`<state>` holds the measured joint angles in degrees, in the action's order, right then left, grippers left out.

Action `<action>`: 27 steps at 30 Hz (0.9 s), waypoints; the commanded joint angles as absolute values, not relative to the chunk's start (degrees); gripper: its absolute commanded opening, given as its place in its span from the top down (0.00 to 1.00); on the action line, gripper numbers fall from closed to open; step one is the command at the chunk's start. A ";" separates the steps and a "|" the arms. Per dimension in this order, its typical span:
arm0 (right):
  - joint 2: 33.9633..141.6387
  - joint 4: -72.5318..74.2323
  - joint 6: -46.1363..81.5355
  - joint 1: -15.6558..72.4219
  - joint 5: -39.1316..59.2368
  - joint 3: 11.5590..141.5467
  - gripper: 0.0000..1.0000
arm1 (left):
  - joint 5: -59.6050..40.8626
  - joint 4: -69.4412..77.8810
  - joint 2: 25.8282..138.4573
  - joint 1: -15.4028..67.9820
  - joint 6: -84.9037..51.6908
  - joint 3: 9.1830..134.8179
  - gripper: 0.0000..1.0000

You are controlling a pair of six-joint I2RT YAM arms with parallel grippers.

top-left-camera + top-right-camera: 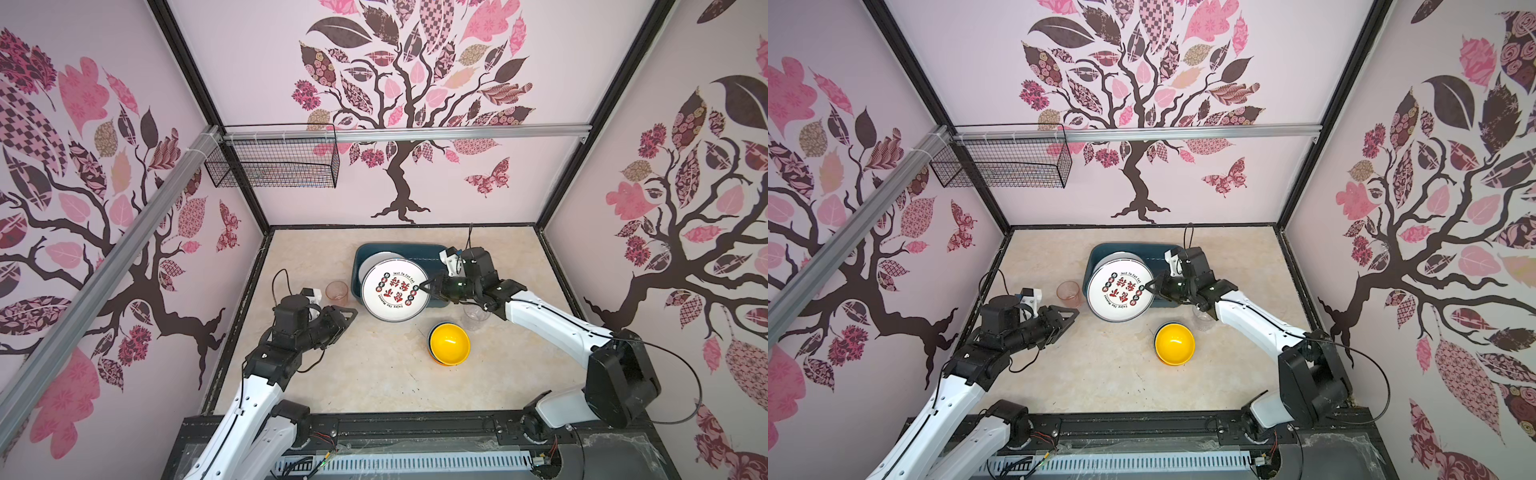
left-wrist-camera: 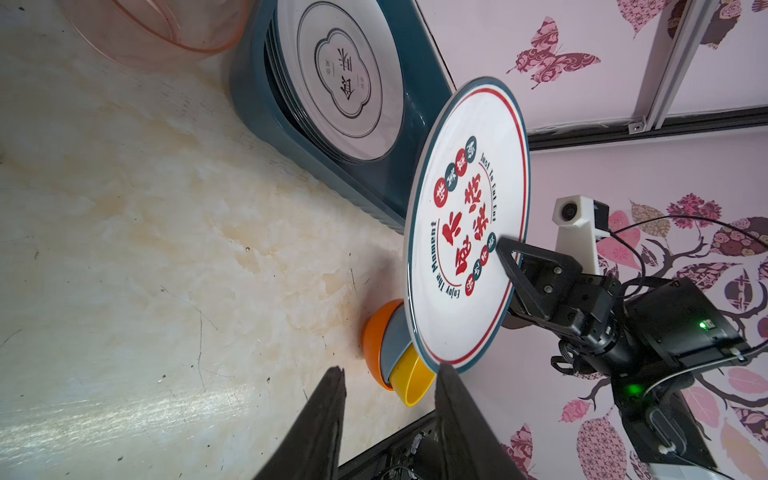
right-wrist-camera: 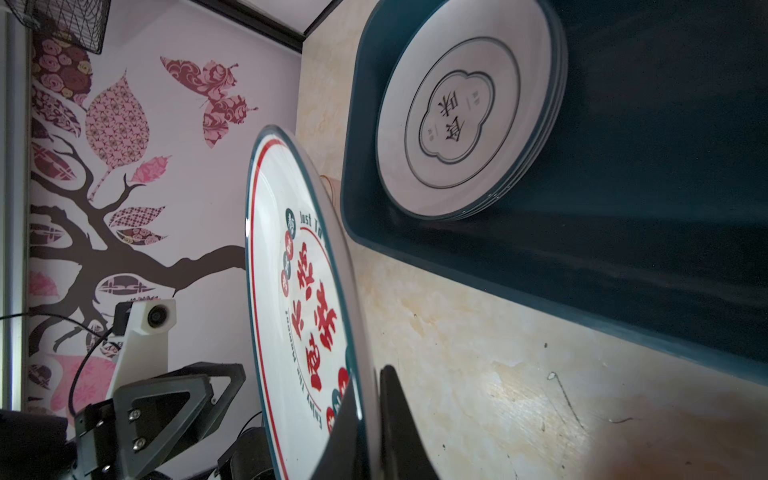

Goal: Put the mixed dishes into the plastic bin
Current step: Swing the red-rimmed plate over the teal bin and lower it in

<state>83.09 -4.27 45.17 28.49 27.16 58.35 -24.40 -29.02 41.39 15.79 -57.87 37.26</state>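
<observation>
A white plate with red characters (image 1: 395,289) (image 1: 1120,291) (image 2: 465,224) (image 3: 299,291) hangs tilted over the near edge of the teal plastic bin (image 1: 415,248) (image 1: 1096,257) (image 2: 266,108) (image 3: 623,249). My right gripper (image 1: 424,286) (image 1: 1148,286) (image 3: 370,374) is shut on its rim. In the bin lies a stack of white plates (image 1: 376,259) (image 2: 340,79) (image 3: 469,108). My left gripper (image 1: 351,312) (image 1: 1073,312) (image 2: 392,370) stands open and holds nothing, just left of the held plate. Nested bowls, yellow on top (image 1: 449,343) (image 1: 1174,343) (image 2: 411,374), sit on the table.
A pinkish cup (image 1: 336,291) (image 1: 1068,293) (image 2: 153,29) stands left of the bin. A clear cup (image 1: 476,318) (image 1: 1202,320) stands under my right arm. A black wire basket (image 1: 274,166) hangs from the rail at the back left.
</observation>
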 commanded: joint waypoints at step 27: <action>108.90 -0.91 46.12 24.08 20.32 77.74 0.96 | -22.23 -36.47 36.83 15.83 -53.86 37.44 0.38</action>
<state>106.61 -4.14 45.17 24.23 19.73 74.94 -22.72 -35.83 37.04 15.79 -55.20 37.28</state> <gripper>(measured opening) 0.094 0.617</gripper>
